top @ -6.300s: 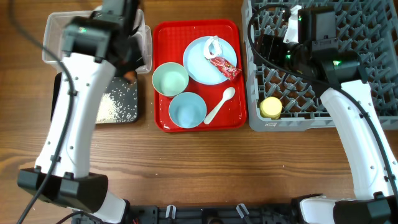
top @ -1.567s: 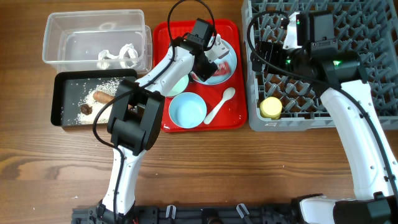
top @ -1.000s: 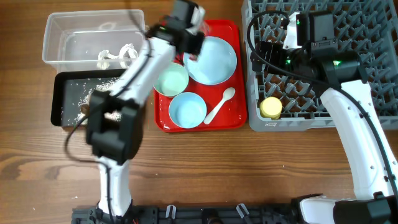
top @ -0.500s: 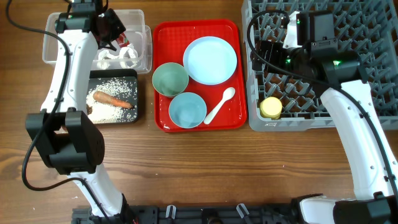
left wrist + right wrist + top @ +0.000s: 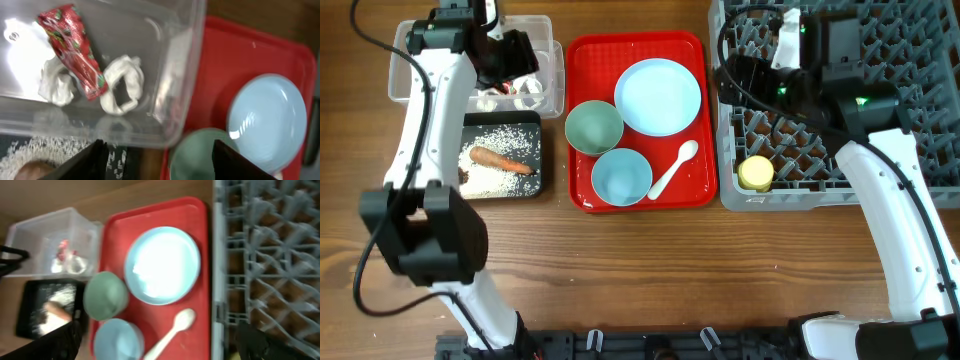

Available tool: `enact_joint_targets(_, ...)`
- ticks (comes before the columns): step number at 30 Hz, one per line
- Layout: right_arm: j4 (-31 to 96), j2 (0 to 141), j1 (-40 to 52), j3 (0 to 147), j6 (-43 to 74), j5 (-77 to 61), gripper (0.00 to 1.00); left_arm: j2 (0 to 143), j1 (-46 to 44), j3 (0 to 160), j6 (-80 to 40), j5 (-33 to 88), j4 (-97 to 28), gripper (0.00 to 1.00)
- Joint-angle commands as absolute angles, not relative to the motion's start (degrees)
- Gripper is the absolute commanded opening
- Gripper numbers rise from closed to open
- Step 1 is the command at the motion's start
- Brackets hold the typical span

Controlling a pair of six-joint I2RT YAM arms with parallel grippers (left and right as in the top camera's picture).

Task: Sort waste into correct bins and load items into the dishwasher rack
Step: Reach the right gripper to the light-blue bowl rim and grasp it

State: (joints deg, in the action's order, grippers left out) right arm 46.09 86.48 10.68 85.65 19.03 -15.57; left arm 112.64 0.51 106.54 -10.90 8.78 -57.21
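My left gripper (image 5: 510,55) hangs over the clear tub (image 5: 410,60), open with nothing between its fingers (image 5: 95,160). The red wrapper (image 5: 75,50) lies loose in the tub beside crumpled white tissue (image 5: 122,85). The black tray (image 5: 535,125) holds rice (image 5: 495,178), the carrot stick (image 5: 500,160) and a brown lump (image 5: 463,177). On the red tray sit the blue plate (image 5: 658,95), green bowl (image 5: 594,127), blue bowl (image 5: 621,176) and white spoon (image 5: 672,168). My right gripper (image 5: 738,74) hovers open over the left edge of the grey rack (image 5: 910,150), where the yellow cup (image 5: 755,172) stands.
The red serving tray (image 5: 695,190) lies between the bins and the rack. The tub's right wall (image 5: 175,75) stands close to the tray's left rim. Bare wooden table (image 5: 720,270) runs along the front.
My left arm swung from the plate to the clear tub carrying the red wrapper. Its jaws then opened and the wrapper now lies in the tub. The right arm barely moved.
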Motion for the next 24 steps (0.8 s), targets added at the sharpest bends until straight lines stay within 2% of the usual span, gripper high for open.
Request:
enact_joint_targets(1, 44.6, 86.8, 10.8, 85.8, 19.3, -21.6, 1.0, 106.5, -2.2, 106.7, -4.7, 13.1, -62.7, 0.68)
enact_joint_targets(3, 44.4, 86.8, 11.5, 85.8, 19.3, -21.6, 0.99, 105.8, -3.8, 106.7, -4.6, 13.1, -66.6, 0.67)
enact_joint_targets(6, 44.6, 86.8, 14.4, 85.8, 17.6, -21.1, 0.99, 105.7, -7.1, 106.7, -3.2, 13.0, -72.6, 0.58)
enact_joint_targets(10, 45.0, 86.8, 18.3, 85.8, 17.7, -18.0, 0.99, 105.7, -10.9, 106.7, -1.7, 12.9, -80.1, 0.54)
enact_joint_targets(18, 46.3, 92.9, 22.0, 85.8, 23.1, -17.5, 0.96, 105.7, -12.1, 105.2, -3.2, 12.7, -84.9, 0.57)
enact_joint_targets(24, 46.5, 96.9, 24.4, 85.8, 25.2, -18.1, 0.92, 105.7, -12.0, 100.8, -5.5, 12.0, -84.2, 0.54)
